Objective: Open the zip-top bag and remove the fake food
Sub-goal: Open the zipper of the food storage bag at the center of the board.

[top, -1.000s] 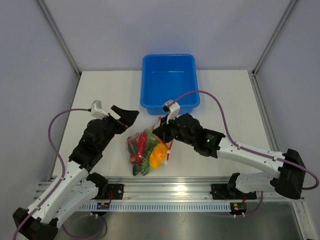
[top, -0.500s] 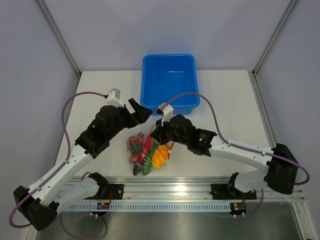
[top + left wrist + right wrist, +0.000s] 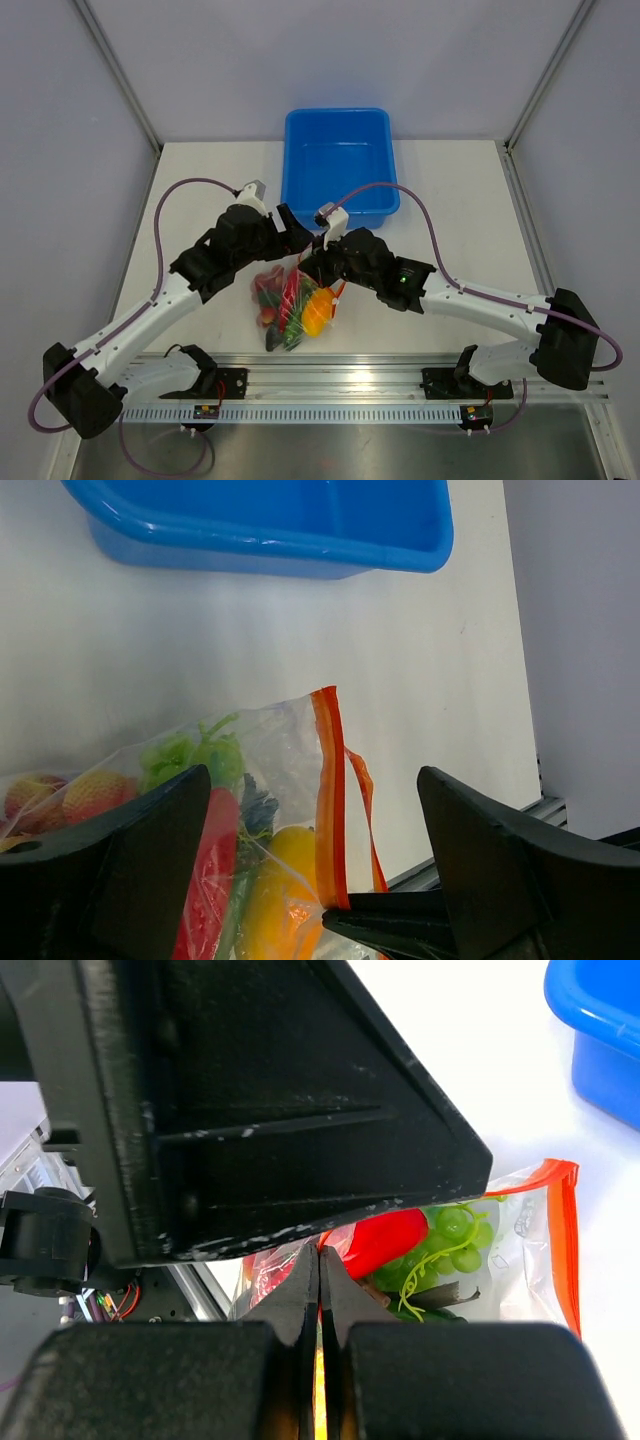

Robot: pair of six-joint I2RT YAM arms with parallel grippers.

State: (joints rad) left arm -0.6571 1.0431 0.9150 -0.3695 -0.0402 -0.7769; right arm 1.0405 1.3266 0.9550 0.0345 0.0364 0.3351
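Two arms meet at the mouth of the zip-top bag (image 3: 292, 300), and the coming move turns on how its orange zip strip (image 3: 328, 790) lies inside the left gripper (image 3: 312, 775). In the left wrist view the strip runs almost straight from 12 to 6 o'clock, about midway between the two black fingers (image 3: 150, 860), whose jaws stand wide apart and touch nothing. A second orange lip (image 3: 362, 800) leans away toward 5 o'clock, so the mouth seems a little parted at the top. The right gripper (image 3: 318, 1265) has its jaws pressed closed on the lower end of the strip, with only a thin orange-yellow line showing between them. From above, the long axis of the bag goes from its mouth at about 1 o'clock, under both grippers, down to 7 o'clock on the tabletop (image 3: 450, 200). The blue tub (image 3: 338, 113) stands at 12 o'clock from it. The left gripper is the free one, so I judge that it must close on one lip. The fake food (image 3: 312, 312) is all inside the bag: a red chili (image 3: 205, 890), a yellow pepper (image 3: 280, 900) and green grapes (image 3: 455, 1240). Some things are hard to make out. The wrists hide the contact point in the top view, and a large black shape (image 3: 250, 1110) fills most of the right wrist view. I cannot tell which lip the right jaws hold, or whether the zip is sealed lower down.
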